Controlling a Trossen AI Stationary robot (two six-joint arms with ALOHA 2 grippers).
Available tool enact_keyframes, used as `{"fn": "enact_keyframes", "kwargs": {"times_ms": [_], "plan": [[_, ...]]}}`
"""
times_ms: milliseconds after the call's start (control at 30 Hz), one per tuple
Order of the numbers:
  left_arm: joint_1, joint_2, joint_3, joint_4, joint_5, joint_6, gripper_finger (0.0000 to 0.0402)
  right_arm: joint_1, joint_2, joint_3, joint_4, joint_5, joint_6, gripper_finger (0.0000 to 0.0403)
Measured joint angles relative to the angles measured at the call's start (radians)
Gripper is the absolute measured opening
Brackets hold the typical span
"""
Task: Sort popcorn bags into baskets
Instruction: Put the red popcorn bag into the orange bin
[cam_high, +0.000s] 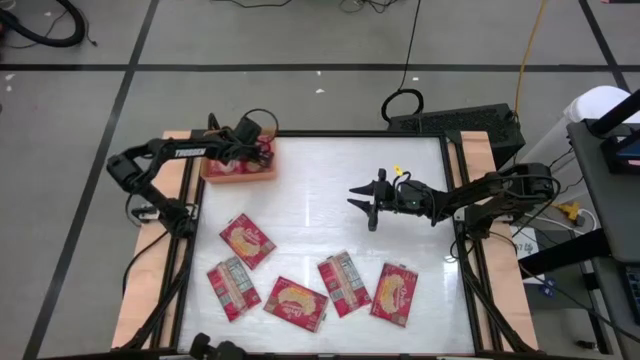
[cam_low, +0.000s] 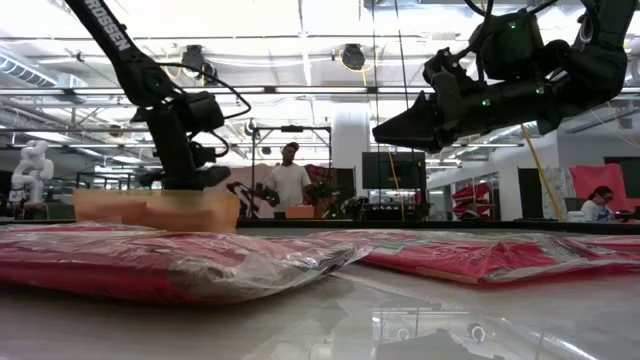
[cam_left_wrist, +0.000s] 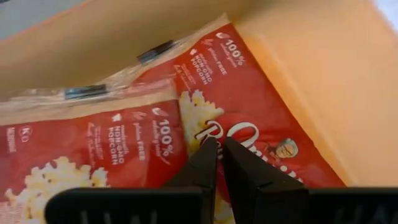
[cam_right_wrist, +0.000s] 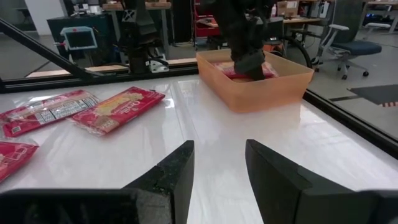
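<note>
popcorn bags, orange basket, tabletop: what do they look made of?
Popcorn bags: probably paper packets in clear glossy film; the wrap crinkles and glints in the low view. Orange basket: likely matte plastic, with smooth, slightly translucent walls. Tabletop: hard, glossy white surface that mirrors the ceiling lights; exact material unclear.

Person (cam_low: 289, 178) standing behind table (far back); office chair (cam_right_wrist: 349, 45).

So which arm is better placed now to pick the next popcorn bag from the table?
Probably the right. The right gripper is open and empty above the bare table, near the five popcorn bags lying loose. The left gripper is down inside the orange basket, fingers nearly closed over bags already there.
</note>
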Motion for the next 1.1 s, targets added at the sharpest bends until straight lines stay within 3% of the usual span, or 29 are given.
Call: {"fn": "enact_keyframes", "kwargs": {"times_ms": [600, 867, 1100], "plan": [[0.033, -0.087, -0.015, -0.120, -0.100, 0.000, 0.0031, 0.000, 0.000, 0.000, -0.001, -0.002, -0.002, 0.0139], [0.040, -0.103, -0.015, -0.188, -0.226, -0.039, 0.0031, 0.000, 0.000, 0.000, -0.011, -0.002, 0.006, 0.0139], [0.040, -0.149, -0.015, -0.189, -0.232, -0.027, 0.0031, 0.000, 0.000, 0.000, -0.009, -0.002, 0.015, 0.0139]]}}
